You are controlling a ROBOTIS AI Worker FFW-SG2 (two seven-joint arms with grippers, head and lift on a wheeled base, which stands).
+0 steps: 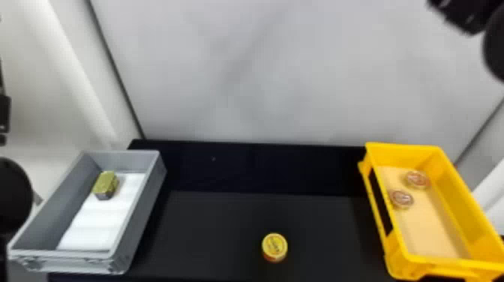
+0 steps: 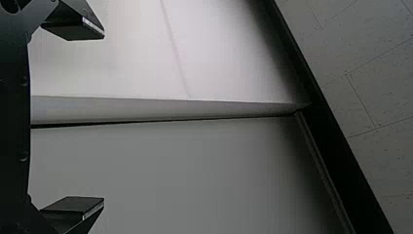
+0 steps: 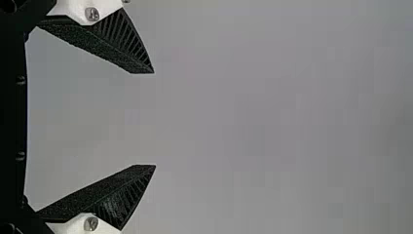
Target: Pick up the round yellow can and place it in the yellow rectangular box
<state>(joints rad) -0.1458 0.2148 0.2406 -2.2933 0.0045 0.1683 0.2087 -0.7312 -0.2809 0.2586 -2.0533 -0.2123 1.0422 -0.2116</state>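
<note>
My left gripper (image 1: 4, 112) and right gripper (image 1: 459, 17) each have two fingers spread. One round yellow can (image 1: 275, 246) sits by the tabletop's (image 1: 210, 225) near edge, between one grey box (image 1: 144, 210), holding one block (image 1: 106, 184), and one yellow rectangular box (image 1: 459, 187), holding two round tins (image 1: 401, 198).

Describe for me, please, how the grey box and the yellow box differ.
The grey box holds one block; the yellow box holds two round cans. The grey box has a white bottom, the yellow box a pale orange bottom. Both are rectangular and open on top.
</note>
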